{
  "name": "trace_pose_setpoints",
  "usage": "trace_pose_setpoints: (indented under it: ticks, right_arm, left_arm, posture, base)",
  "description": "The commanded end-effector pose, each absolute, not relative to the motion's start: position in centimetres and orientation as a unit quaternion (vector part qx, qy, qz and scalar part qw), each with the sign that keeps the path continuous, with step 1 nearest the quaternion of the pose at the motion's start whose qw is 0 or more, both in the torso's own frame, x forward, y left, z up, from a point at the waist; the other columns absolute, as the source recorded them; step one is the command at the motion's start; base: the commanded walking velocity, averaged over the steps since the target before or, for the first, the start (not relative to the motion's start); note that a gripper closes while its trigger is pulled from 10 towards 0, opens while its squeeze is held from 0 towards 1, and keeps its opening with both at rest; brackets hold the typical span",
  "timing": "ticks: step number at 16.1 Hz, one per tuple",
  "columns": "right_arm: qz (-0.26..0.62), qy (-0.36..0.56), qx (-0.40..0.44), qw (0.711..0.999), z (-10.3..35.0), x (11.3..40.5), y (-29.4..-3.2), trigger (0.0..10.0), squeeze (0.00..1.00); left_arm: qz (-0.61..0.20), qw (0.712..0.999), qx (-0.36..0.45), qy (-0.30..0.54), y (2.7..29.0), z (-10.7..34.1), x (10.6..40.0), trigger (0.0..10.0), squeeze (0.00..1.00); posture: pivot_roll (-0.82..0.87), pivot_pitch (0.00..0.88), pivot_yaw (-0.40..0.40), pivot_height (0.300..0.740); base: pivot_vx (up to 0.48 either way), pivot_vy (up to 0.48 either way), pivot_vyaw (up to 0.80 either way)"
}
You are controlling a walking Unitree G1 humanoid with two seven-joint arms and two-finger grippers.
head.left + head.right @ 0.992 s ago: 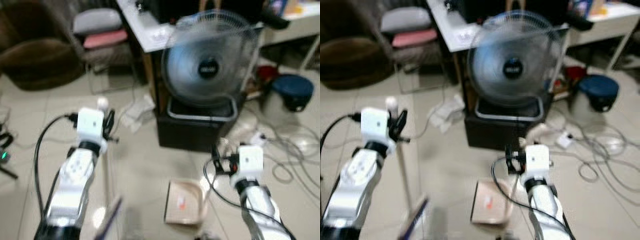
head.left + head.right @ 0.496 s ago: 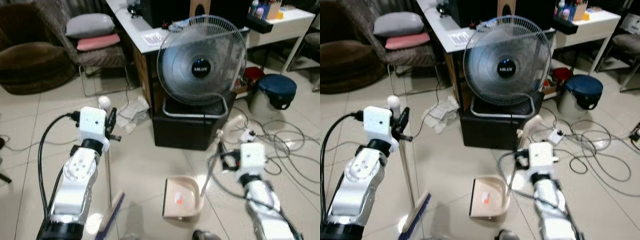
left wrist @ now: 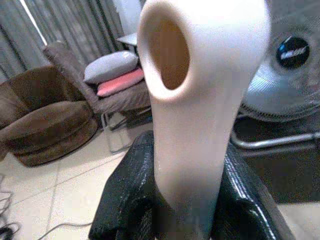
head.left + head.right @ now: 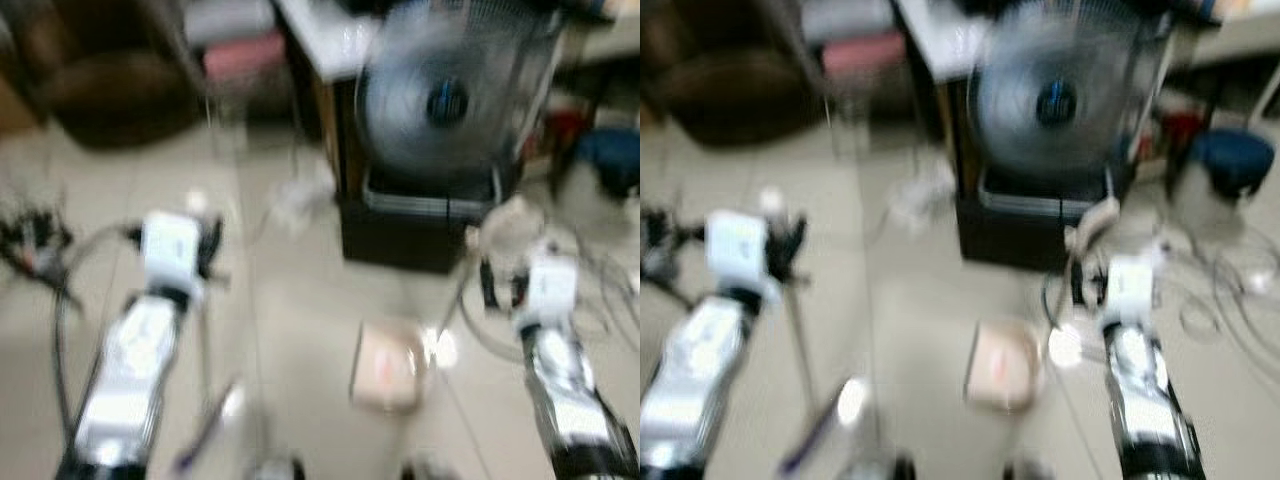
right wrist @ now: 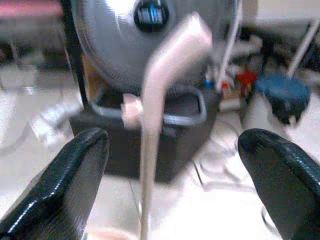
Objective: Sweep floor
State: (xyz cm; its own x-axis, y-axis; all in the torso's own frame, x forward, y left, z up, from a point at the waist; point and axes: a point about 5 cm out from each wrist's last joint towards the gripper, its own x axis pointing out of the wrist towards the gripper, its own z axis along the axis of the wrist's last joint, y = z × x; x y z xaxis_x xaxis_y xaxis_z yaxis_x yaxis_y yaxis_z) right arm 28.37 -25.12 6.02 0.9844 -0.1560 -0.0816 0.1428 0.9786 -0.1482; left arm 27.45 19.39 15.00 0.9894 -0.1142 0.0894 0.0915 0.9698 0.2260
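Left gripper (image 3: 185, 210) jaws clamp the broom handle (image 3: 200, 100); right gripper (image 5: 175, 185) jaws spread wide short of the dustpan handle (image 5: 160, 90), before the fan (image 4: 445, 105).

head views: motion-blurred | fan (image 4: 450, 100) label unreadable | broom (image 4: 205, 440) bristles indistinct

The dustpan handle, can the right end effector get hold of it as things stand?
No, it must first move up to the handle. In the right wrist view the dustpan handle stands upright beyond the tips of the right end effector's spread fingers, with nothing between them and it. The image is blurred, so how far off the handle sits is unclear.
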Motion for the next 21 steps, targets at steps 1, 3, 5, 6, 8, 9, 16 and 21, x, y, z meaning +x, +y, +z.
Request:
trace_pose_setpoints:
  ticks: [1, 3, 5, 6, 8, 9, 16, 21]
  right_arm:
    - [-0.083, 0.040, -0.075, 0.993, 6.3, 28.7, -25.7, 10.0, 1.00]
    - [-0.087, 0.029, -0.077, 0.993, 6.7, 29.1, -26.1, 10.0, 1.00]
    - [-0.078, 0.005, -0.069, 0.995, 7.2, 29.3, -25.4, 10.0, 1.00]
    - [-0.068, 0.002, -0.070, 0.995, 7.5, 29.2, -24.7, 10.0, 1.00]
    - [-0.011, -0.021, -0.053, 0.998, 8.5, 28.3, -21.5, 10.0, 0.00]
    - [0.022, -0.030, -0.031, 0.999, 9.4, 27.0, -19.1, 10.0, 0.00]
    - [0.038, 0.002, 0.021, 0.999, 9.3, 24.1, -15.9, 10.0, 0.00]
    - [0.038, 0.036, 0.018, 0.998, 8.4, 23.3, -15.9, 10.0, 0.00]
  left_arm:
    - [-0.045, 0.990, 0.121, -0.064, 20.2, 16.0, 27.3, 10.0, 0.00]
    - [-0.043, 0.991, 0.109, -0.058, 20.4, 16.2, 27.3, 10.0, 0.00]
    - [-0.049, 0.992, 0.108, -0.053, 20.3, 15.9, 27.4, 10.0, 0.00]
    - [-0.049, 0.992, 0.107, -0.052, 20.0, 15.8, 27.5, 10.0, 0.00]
    - [-0.047, 0.993, 0.096, -0.052, 19.4, 15.3, 27.5, 10.0, 0.00]
    - [-0.040, 0.992, 0.109, -0.051, 19.2, 14.8, 27.3, 10.0, 0.00]
    - [-0.043, 0.989, 0.128, -0.061, 18.4, 14.8, 27.9, 10.0, 0.00]
    - [-0.048, 0.988, 0.130, -0.070, 18.0, 15.0, 28.4, 10.0, 0.00]
  posture:
    - [0.07, 0.174, 0.146, 0.740]
    - [0.08, 0.181, 0.147, 0.740]
    - [0.05, 0.166, 0.135, 0.740]
    - [0.04, 0.160, 0.117, 0.740]
    - [0.00, 0.140, 0.085, 0.740]
    - [-0.02, 0.126, 0.058, 0.740]
    - [-0.05, 0.083, 0.055, 0.740]
    - [-0.05, 0.067, 0.065, 0.740]
  base:
    - [0.000, 0.000, 0.00]
    - [0.000, 0.000, 0.00]
    - [0.000, 0.000, 0.00]
    - [0.000, 0.000, 0.00]
    - [0.000, 0.000, 0.00]
    - [0.000, 0.000, 0.00]
    - [0.136, 0.000, -0.29]
    - [0.331, 0.000, -0.16]
